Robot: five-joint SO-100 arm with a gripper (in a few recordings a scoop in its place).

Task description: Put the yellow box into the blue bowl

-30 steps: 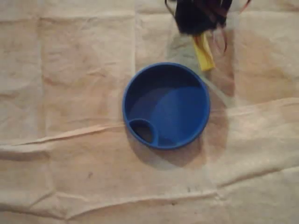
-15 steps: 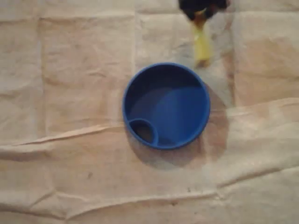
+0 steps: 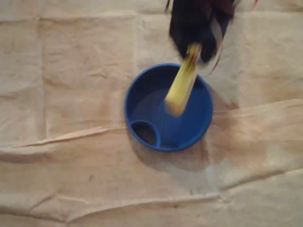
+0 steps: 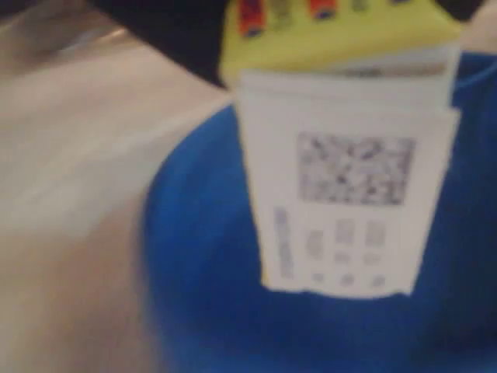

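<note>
The yellow box (image 3: 182, 81) hangs slanted over the blue bowl (image 3: 142, 92), its lower end above the bowl's middle. My dark gripper (image 3: 194, 41) holds the box's upper end at the bowl's far rim, shut on it. In the wrist view the yellow box (image 4: 342, 140) fills the centre, showing a white label with a printed code, with the blue bowl (image 4: 202, 295) right behind and below it. The bowl has a small round inner pocket (image 3: 145, 133) at its lower left.
A creased beige cloth (image 3: 71, 94) covers the whole table, with folds running across below the bowl. Open cloth lies to the left and in front of the bowl.
The gripper and the yellow box have swung from beyond the bowl's far rim down over the bowl. The box now points into the bowl's middle.
</note>
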